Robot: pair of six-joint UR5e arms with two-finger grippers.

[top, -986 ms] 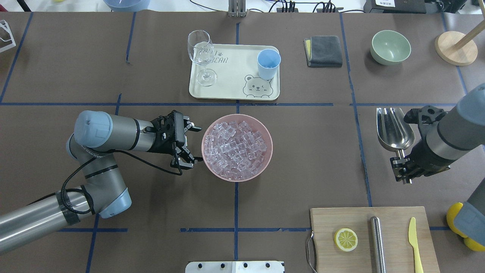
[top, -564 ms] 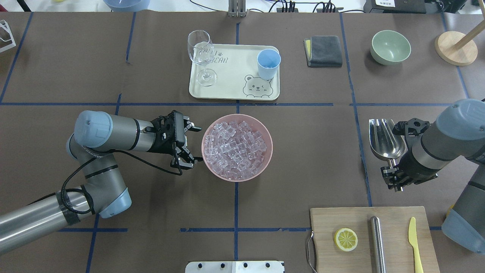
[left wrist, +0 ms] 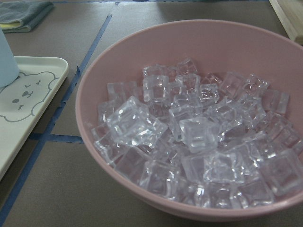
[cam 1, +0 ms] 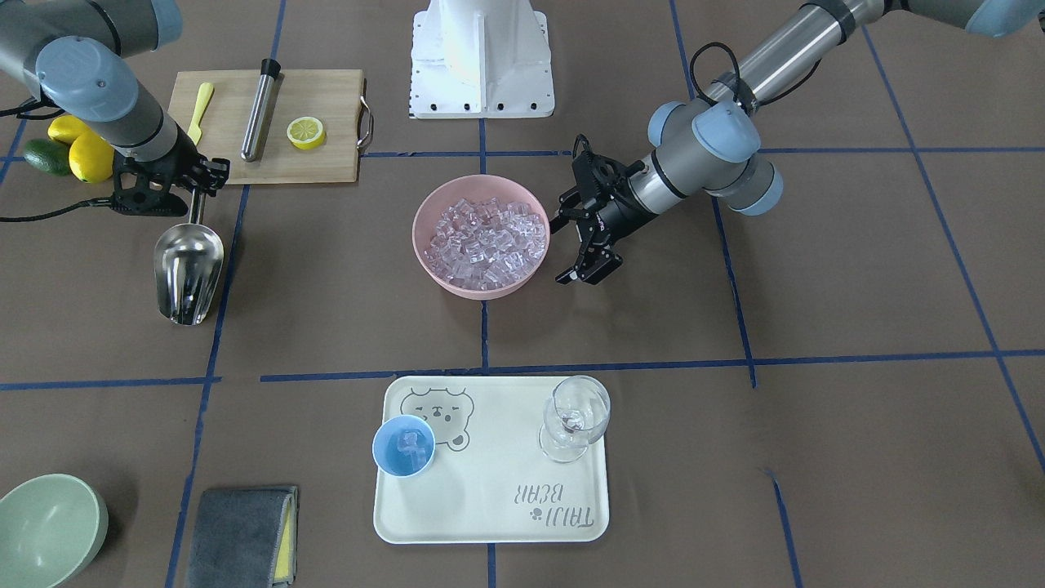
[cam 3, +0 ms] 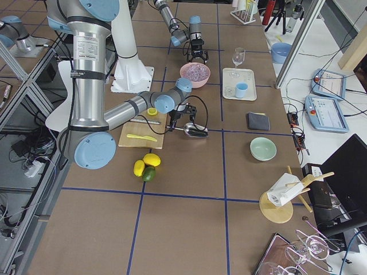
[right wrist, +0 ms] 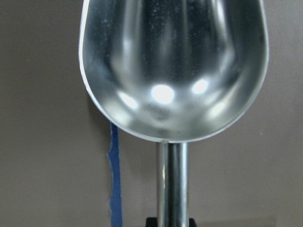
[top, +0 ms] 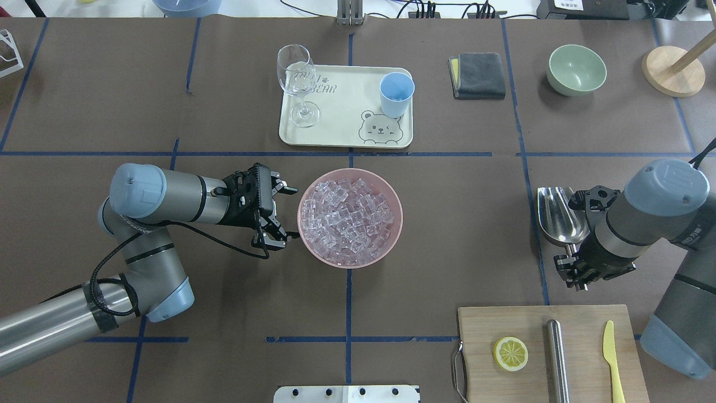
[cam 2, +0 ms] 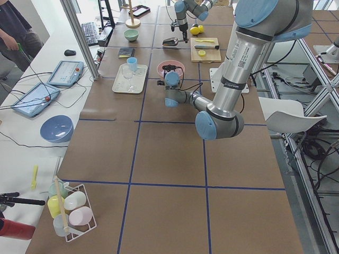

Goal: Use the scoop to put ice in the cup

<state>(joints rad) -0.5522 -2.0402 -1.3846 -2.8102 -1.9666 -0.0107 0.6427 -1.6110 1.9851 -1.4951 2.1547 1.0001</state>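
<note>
Right arm [top: 649,224] had come down since 1 s earlier, bringing scoop [top: 559,215] toward table, prob. to set it down. Left gripper [top: 286,215] hadn't moved: jaws apart, bowl rim just ahead. Right gripper [top: 571,263] was clamped on scoop handle. Empty trough ran straight out ahead of it, mouth pointing away from robot. Ice [top: 349,221] lay in bowl; cup [top: 396,92] sat beyond on tray [top: 347,106].
</note>
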